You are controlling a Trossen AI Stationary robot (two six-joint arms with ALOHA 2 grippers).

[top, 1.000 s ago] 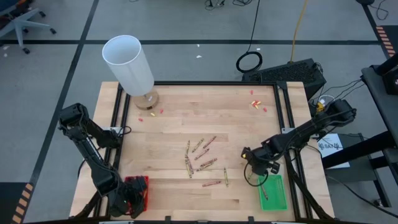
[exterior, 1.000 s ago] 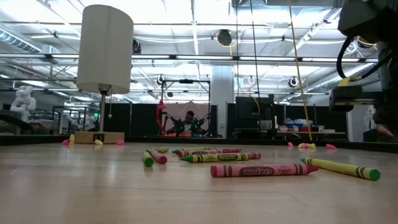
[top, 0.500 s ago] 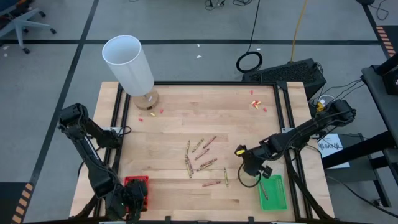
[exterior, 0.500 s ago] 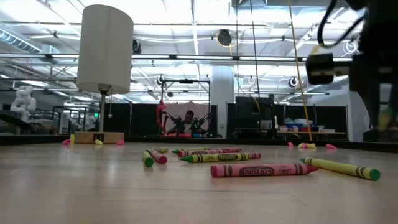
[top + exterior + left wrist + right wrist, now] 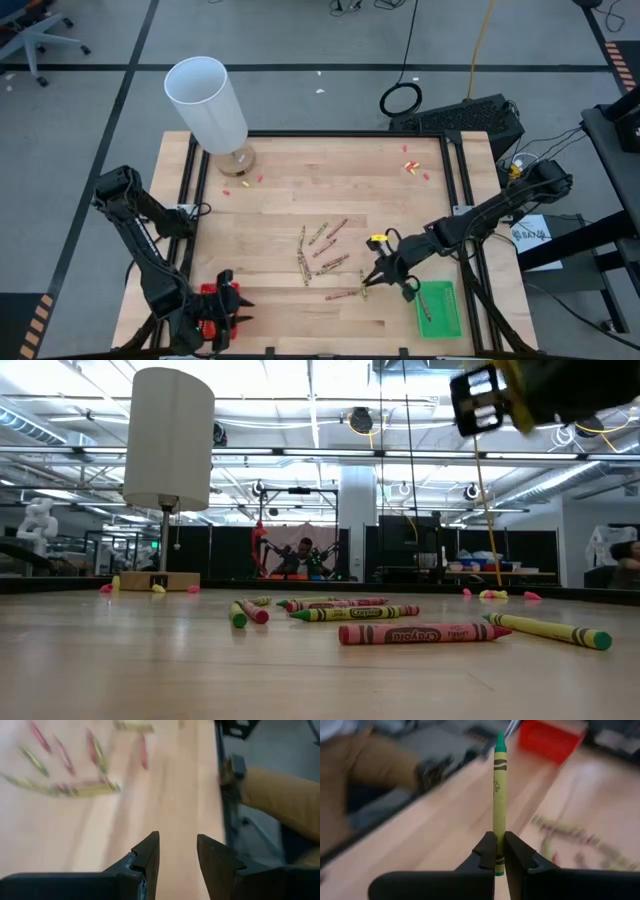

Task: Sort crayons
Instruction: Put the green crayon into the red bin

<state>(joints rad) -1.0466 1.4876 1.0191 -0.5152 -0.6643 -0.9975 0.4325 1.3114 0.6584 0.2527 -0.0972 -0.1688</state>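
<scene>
Several crayons (image 5: 322, 255) lie loose at the table's middle, also seen in the low view (image 5: 420, 633) and the left wrist view (image 5: 75, 787). My right gripper (image 5: 375, 275) hangs just right of them, shut on a yellow-green crayon (image 5: 499, 785). A green tray (image 5: 440, 310) at the near right holds one crayon. My left gripper (image 5: 232, 308) is open above the red tray (image 5: 208, 298) at the near left, with nothing between its fingers (image 5: 150, 855). My right gripper pinches the yellow-green crayon by one end (image 5: 499, 827) between its two fingers. The crayon stands up crosswise to the fingers, its green tip away from the gripper. It is lifted clear of the table. The fingers slant down toward the table's left.
A lamp with a white shade (image 5: 208, 105) stands at the far left corner. Small red and yellow scraps lie near its foot (image 5: 240, 182) and at the far right (image 5: 410, 168). Black frame rails run along both table sides. A person shows beyond the table edge in the wrist views.
My right gripper has risen and gone from beside the green tray toward the table's left, tipping from pointing down toward level. My left gripper has risen a little over the red tray and tipped from pointing down to slanting out toward the table's right.
</scene>
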